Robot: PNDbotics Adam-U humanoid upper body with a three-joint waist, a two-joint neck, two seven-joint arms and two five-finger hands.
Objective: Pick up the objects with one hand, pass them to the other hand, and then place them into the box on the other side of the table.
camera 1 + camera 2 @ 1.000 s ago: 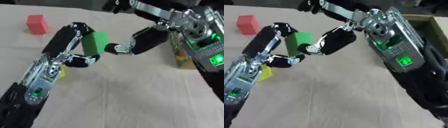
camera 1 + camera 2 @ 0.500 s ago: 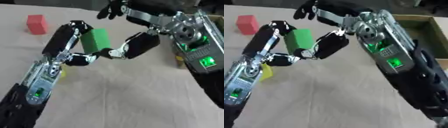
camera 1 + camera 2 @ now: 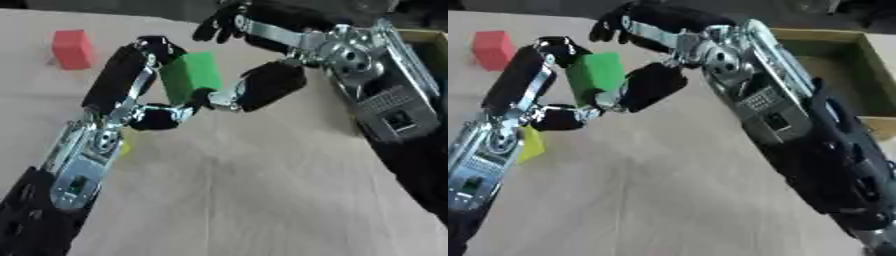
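A green block (image 3: 191,76) is held above the table by my left hand (image 3: 122,85), pinched between its fingers on top and its thumb underneath. My right hand (image 3: 267,90) comes in from the right. Its thumb tip touches the block's lower right edge, while its fingers (image 3: 223,22) stay spread above and behind the block, off it. A red block (image 3: 72,48) stands on the table at the far left. A yellow block (image 3: 531,142) shows partly beside my left forearm.
A brown open box (image 3: 842,65) sits at the table's right side, behind my right forearm, which crosses much of the right half of both views. Bare tan tabletop (image 3: 254,200) fills the near middle.
My right hand keeps its thumb against the green block, and its fingers stay spread above and behind it. My left hand keeps hold of the block.
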